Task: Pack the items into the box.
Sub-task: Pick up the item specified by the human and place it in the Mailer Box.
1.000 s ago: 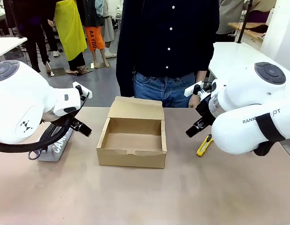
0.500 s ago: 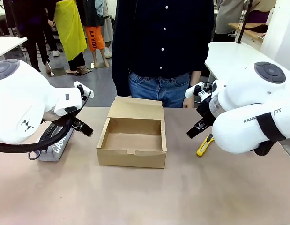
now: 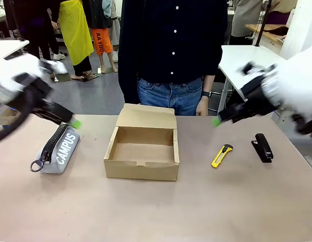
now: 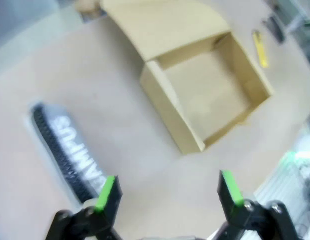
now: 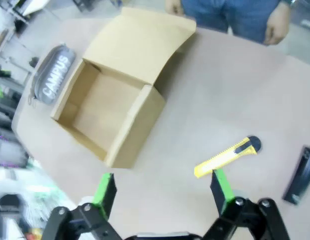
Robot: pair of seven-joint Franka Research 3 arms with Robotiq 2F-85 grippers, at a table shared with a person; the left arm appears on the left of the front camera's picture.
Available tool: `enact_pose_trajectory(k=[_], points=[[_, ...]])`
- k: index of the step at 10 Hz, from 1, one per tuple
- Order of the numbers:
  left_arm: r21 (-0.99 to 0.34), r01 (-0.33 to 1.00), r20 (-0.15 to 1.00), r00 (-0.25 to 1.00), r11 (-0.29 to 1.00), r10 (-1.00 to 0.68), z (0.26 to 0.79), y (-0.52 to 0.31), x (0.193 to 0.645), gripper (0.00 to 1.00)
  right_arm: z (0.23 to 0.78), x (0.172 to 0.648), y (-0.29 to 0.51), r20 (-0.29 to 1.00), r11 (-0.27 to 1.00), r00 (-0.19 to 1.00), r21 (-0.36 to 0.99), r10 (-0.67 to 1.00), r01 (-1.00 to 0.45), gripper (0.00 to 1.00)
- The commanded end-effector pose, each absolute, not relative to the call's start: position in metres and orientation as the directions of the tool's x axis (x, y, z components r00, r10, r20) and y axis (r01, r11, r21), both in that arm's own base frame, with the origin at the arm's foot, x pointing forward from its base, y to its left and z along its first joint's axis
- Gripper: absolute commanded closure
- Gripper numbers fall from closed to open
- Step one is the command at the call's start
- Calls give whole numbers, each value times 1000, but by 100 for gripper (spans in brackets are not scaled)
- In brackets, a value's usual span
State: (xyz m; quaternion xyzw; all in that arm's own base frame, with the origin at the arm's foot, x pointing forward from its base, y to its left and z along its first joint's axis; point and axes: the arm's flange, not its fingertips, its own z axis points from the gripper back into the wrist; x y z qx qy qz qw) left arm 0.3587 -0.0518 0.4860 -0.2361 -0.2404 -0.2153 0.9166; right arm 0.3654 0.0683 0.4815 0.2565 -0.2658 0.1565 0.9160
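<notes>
Nearest us, the table [image 3: 156,217] is showing bare brown top. Just beyond, the box [image 3: 140,170] is sitting dead centre, its flap lid standing open at the far edge and its plain cardboard floor showing. To the robot's left of it, apart from it, the grey pouch [image 3: 60,148] is lying flat, "CAMPUS" facing up, ring pull at the near end. To the right of the box the utility knife [image 3: 222,155] is lying on the table, with the black stapler [image 3: 262,146] near it, farther right.

A bit deeper, the left gripper [image 4: 168,187] is hovering over the far end of the pouch, blurred in the front view; its own wrist camera is showing the green-padded fingers spread wide, gripping nothing. The right gripper [image 5: 163,186] is hanging in the air beyond the knife, also spread wide and holding nothing.

At the far edge, a person [image 3: 176,50] is standing behind the box, one hand [image 3: 201,107] hanging at the side.
</notes>
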Motion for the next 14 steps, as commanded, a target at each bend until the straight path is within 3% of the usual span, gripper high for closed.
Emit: enact_pose_trajectory(k=[1,3,6,8,10,11,12,14], points=[[-569,384,545,838,727,-16,502,34,355,0,483,286,-31,558,781,814,578,-165,-238,0],[-796,357,535,792,490,293,490,128,336,0,475,250,-110,517,669,757,729,-399,-145,0],[-911,304,412,655,278,634,432,232,291,0,424,206,-200,391,496,665,868,-636,-36,0],[-940,255,338,602,227,724,393,249,271,0,378,186,-236,280,374,620,927,-733,24,0],[-939,252,342,609,234,715,369,250,271,0,347,180,-246,216,318,600,946,-770,67,0],[-937,249,350,618,247,704,369,241,276,0,341,182,-246,218,325,603,943,-768,73,0],[-928,247,373,626,279,685,373,235,281,0,376,177,-303,214,332,595,939,-774,94,0],[-949,234,311,608,210,731,366,266,273,0,376,177,-303,214,332,595,939,-774,94,0]])
